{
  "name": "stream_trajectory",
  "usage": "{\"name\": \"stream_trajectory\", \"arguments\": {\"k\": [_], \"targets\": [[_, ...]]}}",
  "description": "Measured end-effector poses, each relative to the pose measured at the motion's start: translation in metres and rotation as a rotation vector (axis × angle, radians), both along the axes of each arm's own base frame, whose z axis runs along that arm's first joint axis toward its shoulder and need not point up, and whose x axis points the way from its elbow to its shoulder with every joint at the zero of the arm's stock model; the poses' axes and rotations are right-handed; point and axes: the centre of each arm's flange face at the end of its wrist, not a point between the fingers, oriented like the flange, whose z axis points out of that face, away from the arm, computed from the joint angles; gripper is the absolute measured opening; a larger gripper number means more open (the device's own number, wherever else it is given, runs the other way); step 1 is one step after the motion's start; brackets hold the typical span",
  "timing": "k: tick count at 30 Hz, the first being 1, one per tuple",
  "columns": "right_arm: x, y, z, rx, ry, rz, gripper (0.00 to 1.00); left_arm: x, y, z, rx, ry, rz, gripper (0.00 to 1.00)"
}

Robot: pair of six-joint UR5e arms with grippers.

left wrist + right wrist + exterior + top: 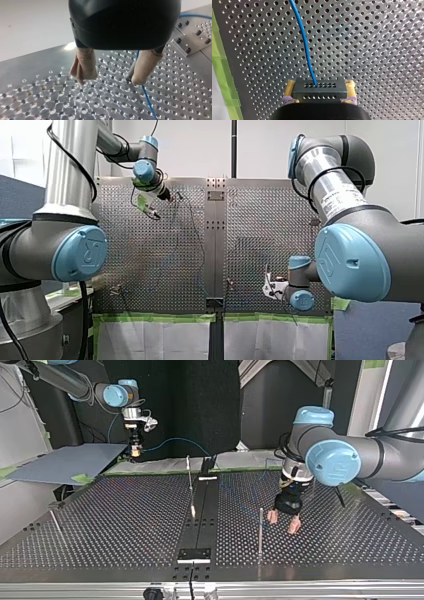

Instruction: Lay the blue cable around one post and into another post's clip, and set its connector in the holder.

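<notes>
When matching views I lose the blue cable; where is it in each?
Right wrist: cable runs ahead from the connector.
Left wrist: beside my left gripper.
Top: arcs from my right gripper to the centre strip.
Front: faint, just left of that strip.
Landmark: the strip.

1. A robotics lab: a silver perforated metal tabletop (165,245) serves as the work surface.
2. My left grey robot arm with blue joint caps (80,252) and my right matching arm (352,262) flank it.
3. Green masking tape (155,318) edges it, and a black backdrop panel (200,400) stands behind.
</notes>
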Motion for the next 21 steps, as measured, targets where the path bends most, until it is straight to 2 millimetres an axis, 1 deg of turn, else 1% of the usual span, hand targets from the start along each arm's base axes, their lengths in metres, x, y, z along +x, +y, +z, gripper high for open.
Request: {"name": "stream_trajectory", "arguments": {"k": [3,6,10,12,15,21], "targets": [[0.001,0.000,0.000,0.000,0.001,0.001,0.00,-0.007,0.005,-0.001,-0.022,0.012,0.020,1.00],[0.001,0.000,0.000,0.000,0.001,0.002,0.00,-0.012,0.011,-0.007,-0.039,0.029,0.045,1.00],[0.001,0.000,0.000,0.001,0.001,0.002,0.00,-0.021,0.017,-0.014,-0.025,0.044,0.077,1.00],[0.001,0.000,0.000,0.001,0.001,0.002,0.00,-0.027,0.019,-0.014,-0.010,0.046,0.091,1.00],[0.001,0.000,0.000,0.001,0.001,0.002,0.00,-0.035,0.022,-0.008,0.015,0.042,0.109,1.00],[-0.001,-0.001,0.000,0.001,0.000,-0.006,0.00,-0.051,0.025,0.011,0.067,0.015,0.140,1.00]]}}
